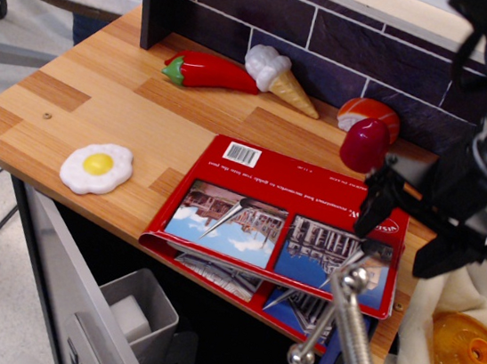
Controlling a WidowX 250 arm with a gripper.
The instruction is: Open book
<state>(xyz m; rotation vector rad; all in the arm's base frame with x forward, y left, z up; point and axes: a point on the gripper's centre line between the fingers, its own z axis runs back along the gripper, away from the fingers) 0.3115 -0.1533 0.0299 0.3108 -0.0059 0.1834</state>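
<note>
Wooden counter (103,92), book (283,223) closed, gripper (410,229) at right edge

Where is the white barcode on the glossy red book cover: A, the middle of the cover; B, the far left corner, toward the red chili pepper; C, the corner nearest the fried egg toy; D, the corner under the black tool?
B: the white barcode sits at the glossy red book cover's far left corner, toward the red chili pepper.

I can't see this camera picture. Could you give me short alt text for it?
A closed red book lies on a wooden table, with the robot's black tool open at its right edge. A toy fried egg, chili pepper and ice cream cone lie nearby.
</note>
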